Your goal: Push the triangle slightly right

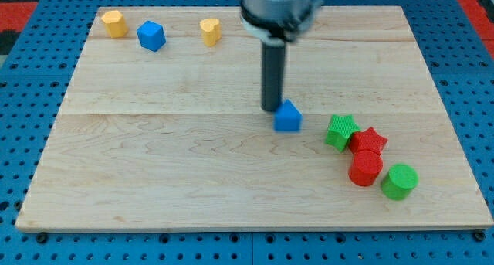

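A blue triangle block lies right of the board's middle. My tip stands on the board just to the block's upper left, touching or nearly touching its edge. The dark rod rises from there to the arm's head at the view's top.
A green star, a red star, a red cylinder and a green cylinder cluster to the triangle's lower right. At the view's top left are a yellow hexagon, a blue cube and a yellow heart. The wooden board lies on a blue pegboard.
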